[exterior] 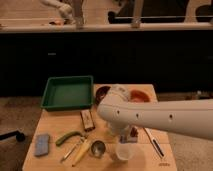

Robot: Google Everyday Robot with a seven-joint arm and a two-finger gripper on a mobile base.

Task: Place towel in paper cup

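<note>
1. Spotting gripper [123, 134] low under the white arm [160, 117], just behind the paper cup [124, 151]; shut, but cannot tell whether carrying anything thin.
2. Swinging left: picking out the towel [42, 144], seemingly a blue-grey folded pad lying flat near the table [55, 125] front-left corner, well apart from gripper and paper cup.
3. Judging the handling: probably light, soft and floppy, not fragile. Best pinched at an edge or raised fold, expecting droop and some bunching at the cup mouth.
4. Reading the lie: long axis running roughly front to back, slightly tilted; no obvious head or tail.
5. Noting the traffic between: green utensil [67, 137], metal cup [98, 148].
</note>
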